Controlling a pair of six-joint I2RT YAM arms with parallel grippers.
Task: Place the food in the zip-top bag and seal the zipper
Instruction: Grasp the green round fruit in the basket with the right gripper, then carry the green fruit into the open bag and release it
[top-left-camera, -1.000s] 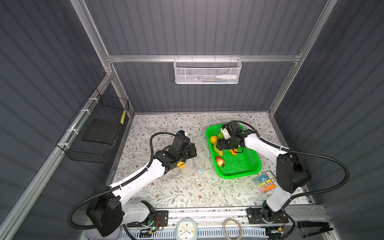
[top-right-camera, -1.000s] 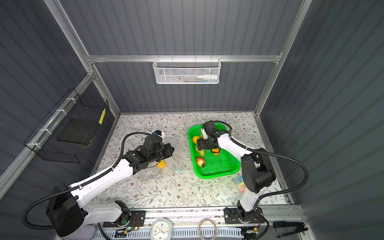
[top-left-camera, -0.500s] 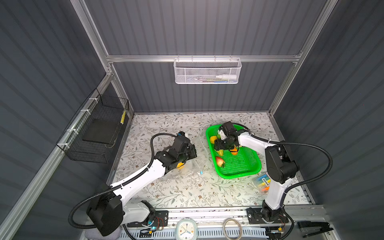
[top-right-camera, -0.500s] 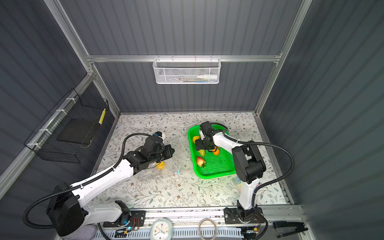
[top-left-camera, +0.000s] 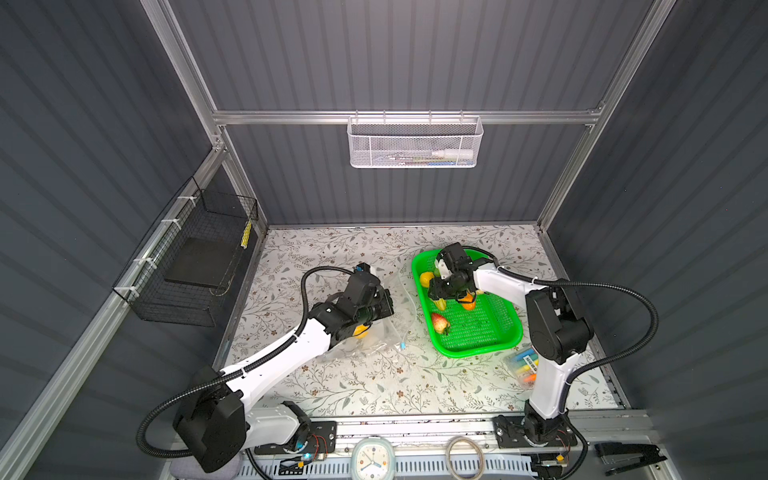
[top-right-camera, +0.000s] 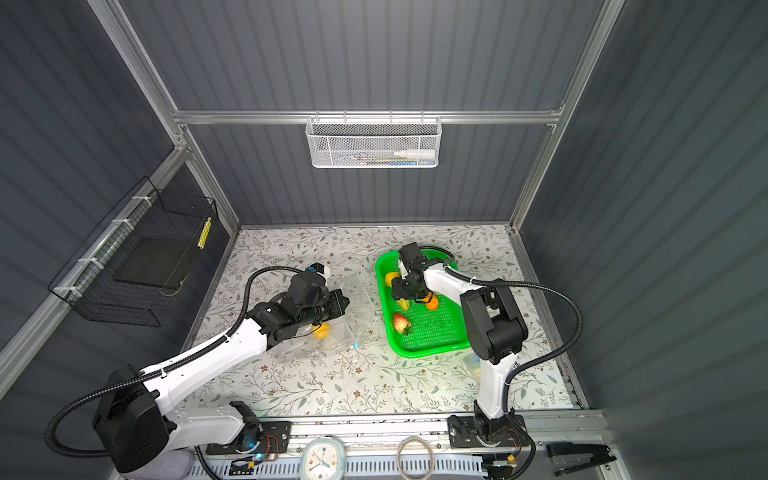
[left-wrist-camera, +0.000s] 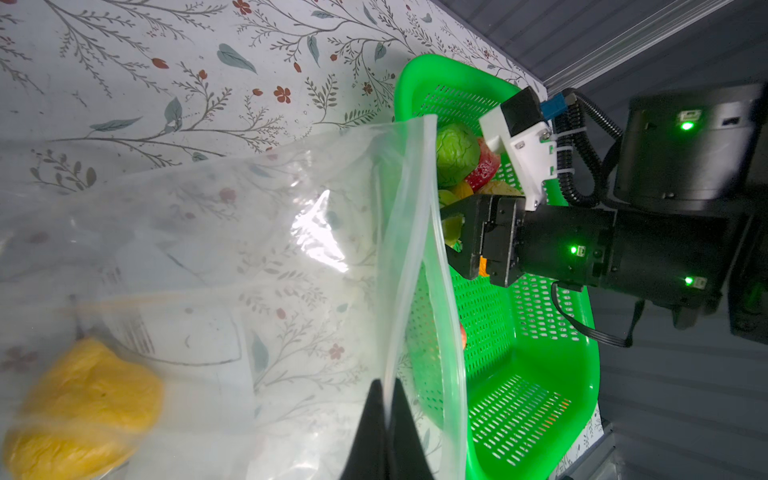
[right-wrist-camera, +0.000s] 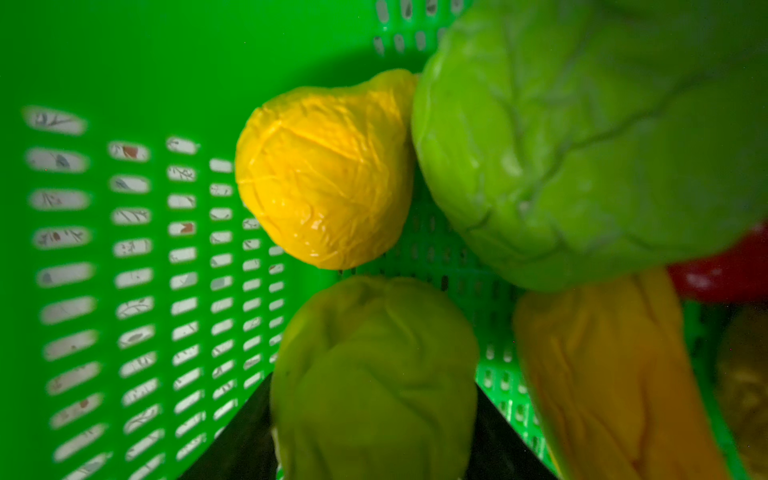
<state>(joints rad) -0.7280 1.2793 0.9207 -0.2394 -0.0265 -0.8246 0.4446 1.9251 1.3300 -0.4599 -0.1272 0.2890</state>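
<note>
Floral tabletop inside grey booth. I see left gripper pressed tight on zipper strip, holding open the mouth of zip-top bag, which lies just left of green basket. One lemon already inside bag. Right gripper down in basket, fingers either side of green gourd. I can't tell whether clamped or only flanking. Second lemon, cabbage, carrot crowd beside it. Strawberry lies apart on basket floor.

We've got grey ribbed walls all round, a floral tabletop, white mesh basket far, black wire rack left.
</note>
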